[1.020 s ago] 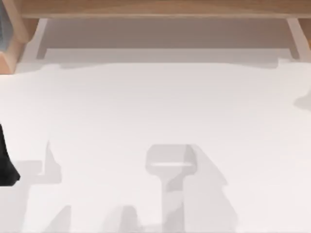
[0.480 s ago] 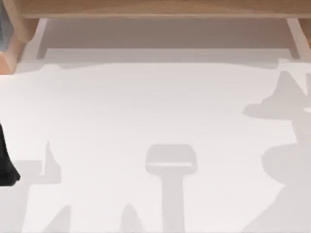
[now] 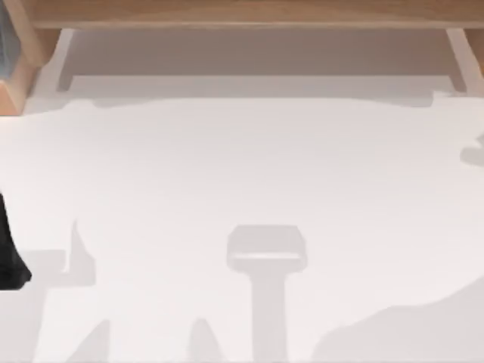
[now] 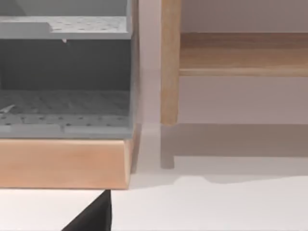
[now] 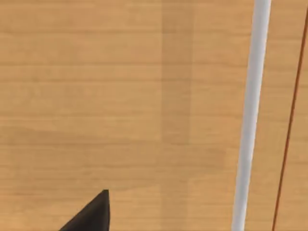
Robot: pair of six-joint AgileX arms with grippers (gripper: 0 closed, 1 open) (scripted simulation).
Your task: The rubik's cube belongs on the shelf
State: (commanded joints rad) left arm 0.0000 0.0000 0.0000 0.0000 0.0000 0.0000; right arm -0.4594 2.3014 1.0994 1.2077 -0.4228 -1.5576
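Can't place the small yellow-and-green stickered rubik's cube from these views, so I can't tell if it's on the shelf yet or gripped.

Handling, as a judgement: rigid plastic, light, slick sticker faces. Take it on two opposite flat faces, centred, squarely across all layers so one layer can't twist. Not fragile, but it could slip if pinched at a corner.

The long light-brown wooden shelf (image 3: 249, 13) runs along the far edge of the white bench (image 3: 227, 166), on light-brown wooden upright supports (image 3: 461, 60).

The right wrist view looks at light-brown wood grain (image 5: 120, 96) crossed by a white strip (image 5: 250, 120), probably the shelf board up close. Only a dark tip of the right pincer (image 5: 89, 214) is in frame; can't tell its state.

The left pincer (image 4: 91, 216) sits parked at the bench's left edge, state also can't tell. It faces a grey perforated box on a wooden base (image 4: 65, 72) at the bench's far-left corner, just beside the shelf's wooden end post (image 4: 170, 62).
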